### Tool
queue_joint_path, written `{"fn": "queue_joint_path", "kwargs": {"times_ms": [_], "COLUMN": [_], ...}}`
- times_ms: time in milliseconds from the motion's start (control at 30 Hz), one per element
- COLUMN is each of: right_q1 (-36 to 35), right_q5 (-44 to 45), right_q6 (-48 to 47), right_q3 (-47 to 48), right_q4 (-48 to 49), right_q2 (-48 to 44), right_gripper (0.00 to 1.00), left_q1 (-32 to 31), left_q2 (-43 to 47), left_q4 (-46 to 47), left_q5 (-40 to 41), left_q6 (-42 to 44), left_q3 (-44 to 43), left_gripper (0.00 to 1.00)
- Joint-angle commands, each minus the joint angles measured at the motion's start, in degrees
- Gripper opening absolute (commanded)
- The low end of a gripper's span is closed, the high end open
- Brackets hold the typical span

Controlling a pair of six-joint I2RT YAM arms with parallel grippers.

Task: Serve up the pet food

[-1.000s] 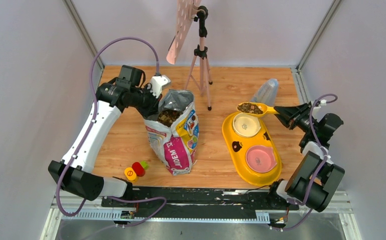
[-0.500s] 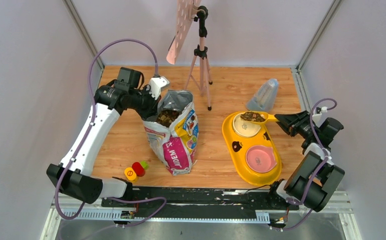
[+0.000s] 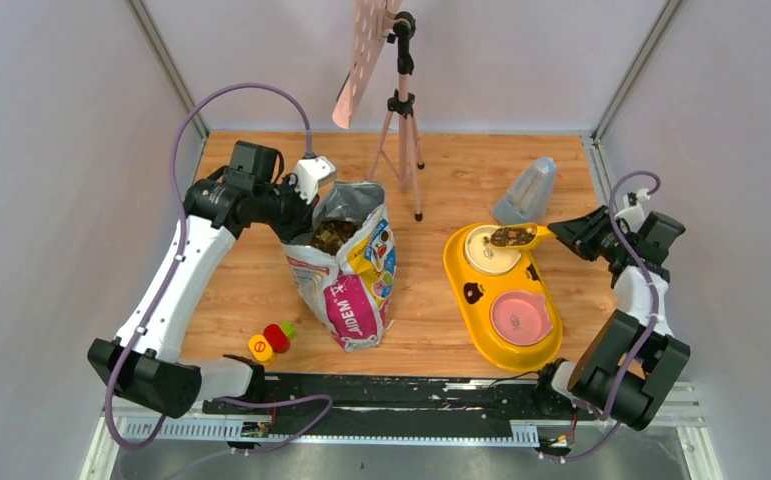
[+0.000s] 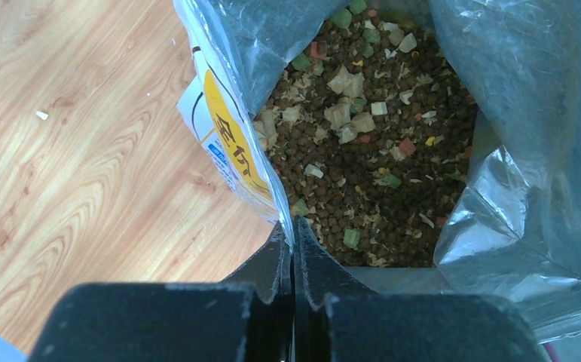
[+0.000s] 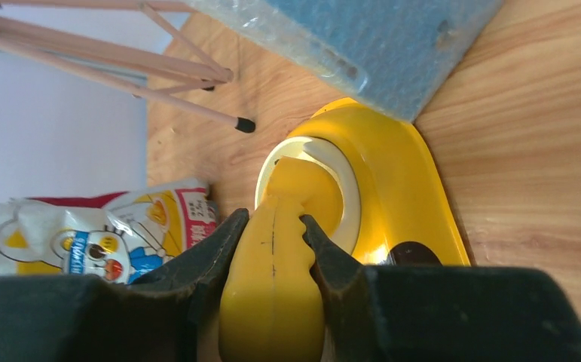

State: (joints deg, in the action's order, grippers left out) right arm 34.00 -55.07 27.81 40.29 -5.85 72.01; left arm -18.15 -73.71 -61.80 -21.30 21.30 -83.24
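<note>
Brown kibble [image 3: 510, 237]: one load in yellow scoop [image 3: 536, 233], held over white bowl [image 3: 486, 258] of yellow feeder [image 3: 476, 295]; remainder in open bag [image 3: 351, 285], upright on desk [image 3: 451, 180]. Right jaws clamped on scoop handle. Left jaws together, pinching bag rim.

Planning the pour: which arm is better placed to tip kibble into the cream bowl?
Right. The right tool grips the yellow plastic scoop, loaded with dark-brown kibble, above the round cream bowl. The left tool is pinching the rim of the printed food bag, away from the bowl.
</note>
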Motion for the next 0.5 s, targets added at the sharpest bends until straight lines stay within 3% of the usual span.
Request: {"fn": "queue_joint_path", "kwargs": {"times_ms": [0, 467], "right_q1": [-4.7, -18.0], "right_q5": [6.1, 21.6], "right_q6": [-12.3, -26.5], "right_q3": [6.1, 16.7], "right_q4": [-8.5, -20.5], "right_q2": [0.0, -1.8], "right_gripper": [0.0, 0.0], "left_q1": [0.4, 0.8], "left_q2": [4.4, 9.0], "left_q4": [2.0, 3.6], "left_q5": [-1.1, -1.5], "left_q6": [2.1, 2.3], "left_q3": [2.3, 6.9], "left_gripper": [0.0, 0.0]}}
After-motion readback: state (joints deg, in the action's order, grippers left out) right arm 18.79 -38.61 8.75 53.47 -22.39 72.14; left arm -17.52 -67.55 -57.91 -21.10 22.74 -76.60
